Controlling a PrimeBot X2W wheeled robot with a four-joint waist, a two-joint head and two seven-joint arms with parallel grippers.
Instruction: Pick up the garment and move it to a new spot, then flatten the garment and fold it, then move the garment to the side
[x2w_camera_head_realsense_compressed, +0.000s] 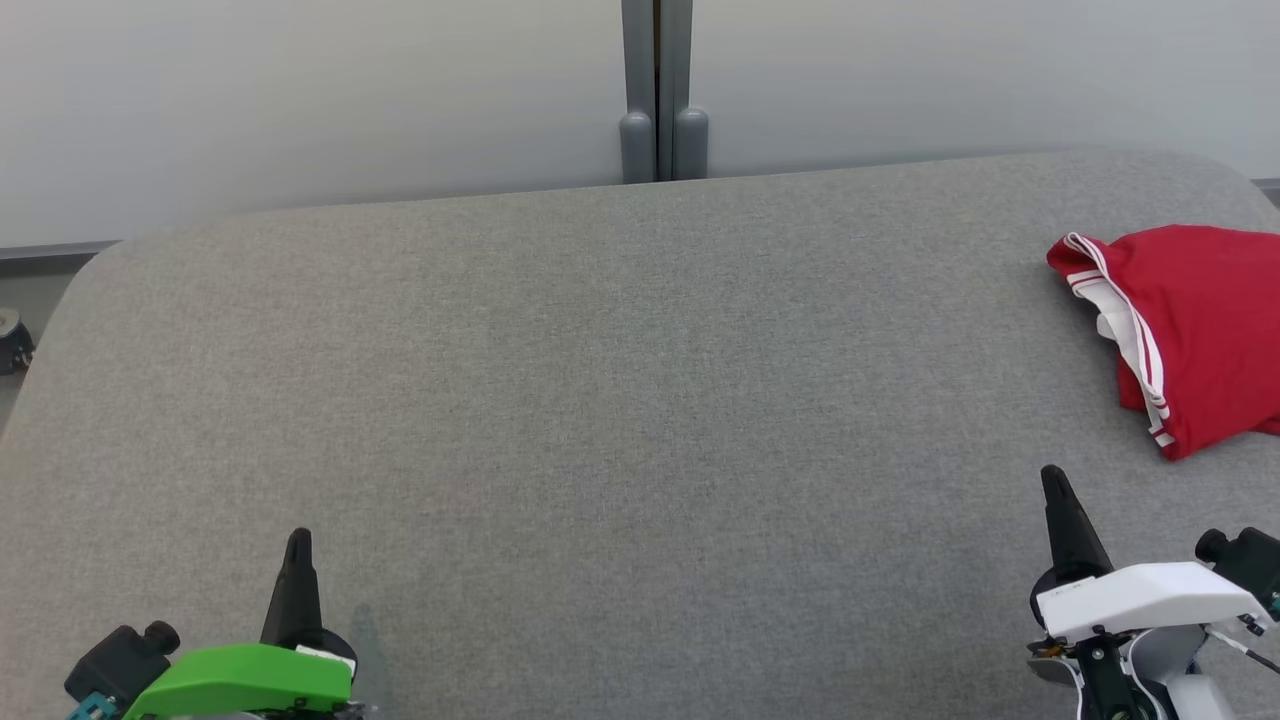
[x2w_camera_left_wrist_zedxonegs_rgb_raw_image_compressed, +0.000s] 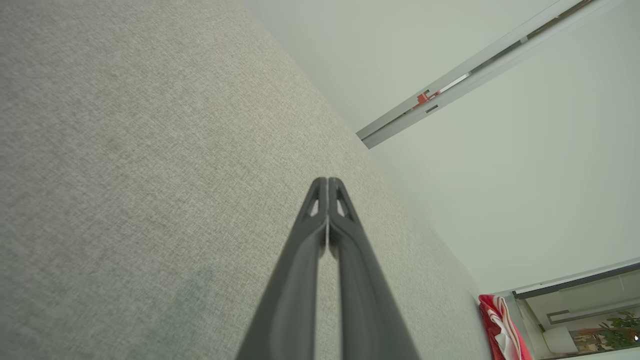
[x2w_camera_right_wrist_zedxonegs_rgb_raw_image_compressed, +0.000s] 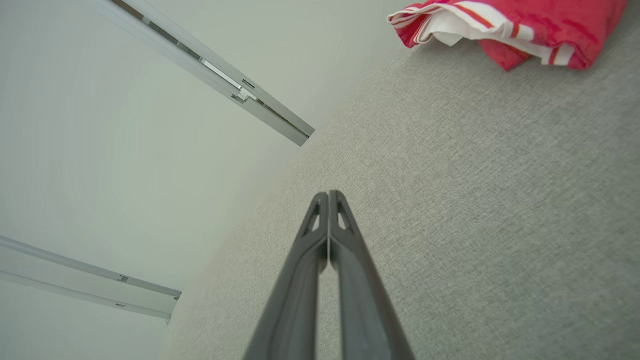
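At seven o'clock in the head view, the left arm ends in a glossy bright green cover (x2w_camera_head_realsense_compressed: 240, 680) with a small white tag at its front edge. A black left camera block (x2w_camera_head_realsense_compressed: 120, 660) sits beside it (a teal scrap peeks out beneath). At five o'clock the white cover (x2w_camera_head_realsense_compressed: 1150, 595) carries a black right camera block (x2w_camera_head_realsense_compressed: 1245, 555) and a thin cable (x2w_camera_head_realsense_compressed: 1250, 645). Both jaws are long, dark, tapering fingers (x2w_camera_left_wrist_zedxonegs_rgb_raw_image_compressed: 295, 280), each tip pierced by a narrow slot.

Grey fabric table (x2w_camera_head_realsense_compressed: 600, 400) before pale wall panels (x2w_camera_head_realsense_compressed: 300, 90).

Red garment (x2w_camera_head_realsense_compressed: 1190, 330), right part past the head view's edge
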